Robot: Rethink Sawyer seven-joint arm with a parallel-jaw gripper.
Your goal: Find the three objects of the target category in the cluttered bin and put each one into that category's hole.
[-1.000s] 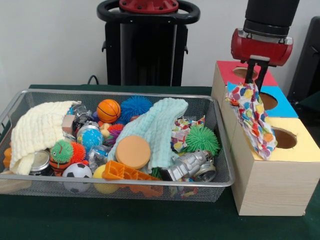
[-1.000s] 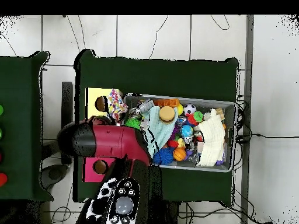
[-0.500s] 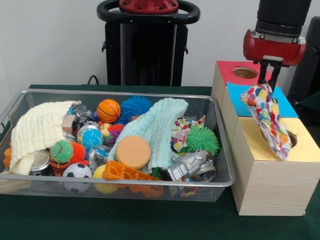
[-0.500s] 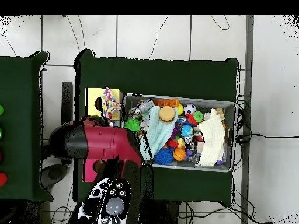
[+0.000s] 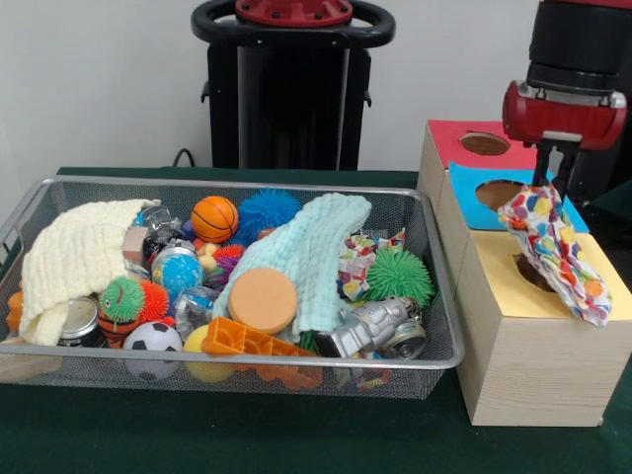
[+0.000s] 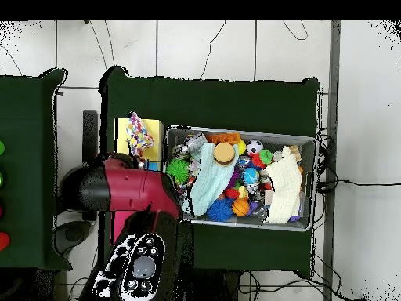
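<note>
1. gripper (image 5: 549, 176): closed on the top corner of the patterned cloth (image 5: 553, 252), pinched high so the rest hangs free below it.
2. patterned cloth: multicoloured, dangling over the yellow top of the wooden box (image 5: 538, 370); its lower end trails across the yellow surface toward the box's outer edge. it covers most of the yellow hole (image 5: 533, 275), of which only a dark sliver shows. held by one corner, it can likely be fed in tail first.
3. wooden box: stands just beside the wire basket (image 5: 237, 367) on the green table (image 5: 247, 434), with three coloured tops in a row, red farthest, blue in the middle, yellow nearest. the red hole (image 5: 484, 143) and blue hole (image 5: 499, 193) are uncovered.
4. wire basket: still full; holds a cream towel (image 5: 74, 257), a pale blue towel (image 5: 311, 252), an orange disc (image 5: 262, 299), a small basketball (image 5: 214, 218), a green spiky ball (image 5: 399, 276) and a silver toy robot (image 5: 380, 328), among other clutter.
5. status, as judged: cloths seem the target category. this one is at the drop-off but not yet in; the two towels remain in the basket.
</note>
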